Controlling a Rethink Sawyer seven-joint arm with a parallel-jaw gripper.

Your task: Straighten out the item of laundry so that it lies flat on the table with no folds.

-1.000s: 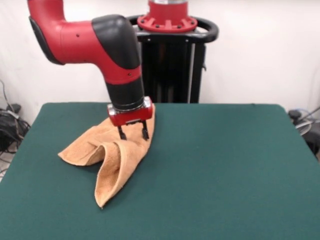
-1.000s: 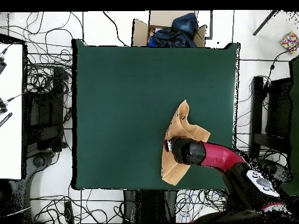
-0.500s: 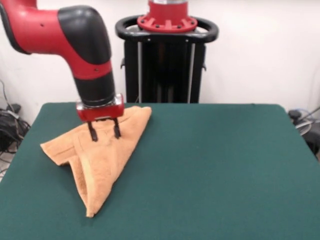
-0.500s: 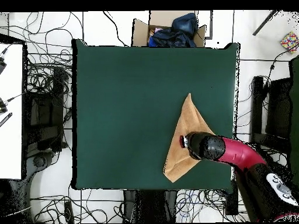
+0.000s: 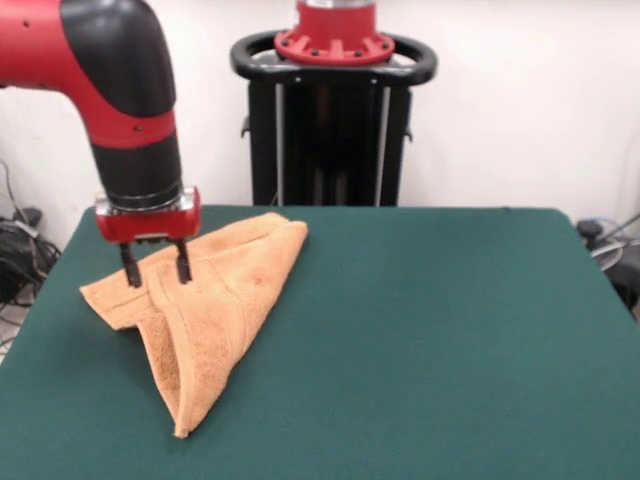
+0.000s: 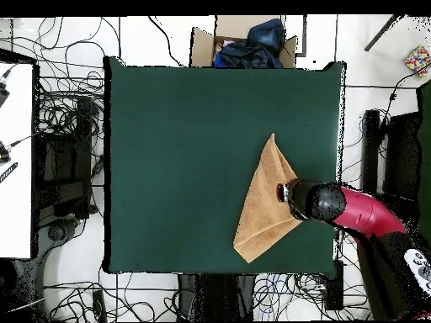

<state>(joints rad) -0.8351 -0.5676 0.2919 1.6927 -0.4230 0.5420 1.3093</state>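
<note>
The gripper (image 5: pixel 155 267) hangs with its two dark fingers (image 5: pixel 183 266) spread apart, holding nothing, their tips just above the left corner of the towel (image 5: pixel 205 305). From above, the gripper (image 6: pixel 281 192) sits at the towel's (image 6: pixel 265 202) right edge. The red and black arm (image 5: pixel 115 85) comes down to it from the upper left in the front view.

The towel is light orange terry cloth, folded over into a rough triangle. One point reaches toward the table's near edge, one toward the far edge, and the blunt corner lies under the gripper. A raised fold runs down its middle, with a woven band showing along it. It lies on the left part of the green table (image 5: pixel 450 340) in the front view, close to the far edge.
</note>
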